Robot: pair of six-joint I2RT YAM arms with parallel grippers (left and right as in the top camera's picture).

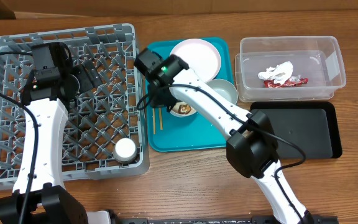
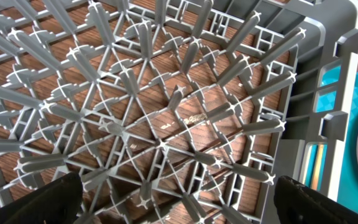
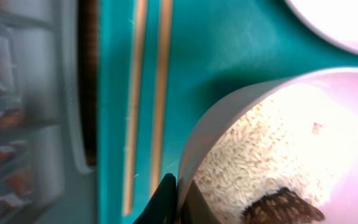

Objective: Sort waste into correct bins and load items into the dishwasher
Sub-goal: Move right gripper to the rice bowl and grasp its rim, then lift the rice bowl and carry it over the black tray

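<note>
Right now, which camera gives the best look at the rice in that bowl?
The right wrist view: the bowl fills much of the frame, and its rice shows grain by grain beside a brown bit. Overhead, the bowl is small and partly hidden under the right arm. The left wrist view misses it, showing mostly the grey rack.

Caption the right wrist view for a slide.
Right gripper gripping the rim of a round white bowl of rice scraps, wooden chopsticks lying alongside.

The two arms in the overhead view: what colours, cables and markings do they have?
Left arm and right arm alike: white tubular links, black joint housings, thin black cables alongside. A green light glows near the right wrist. Fingers are black.
</note>
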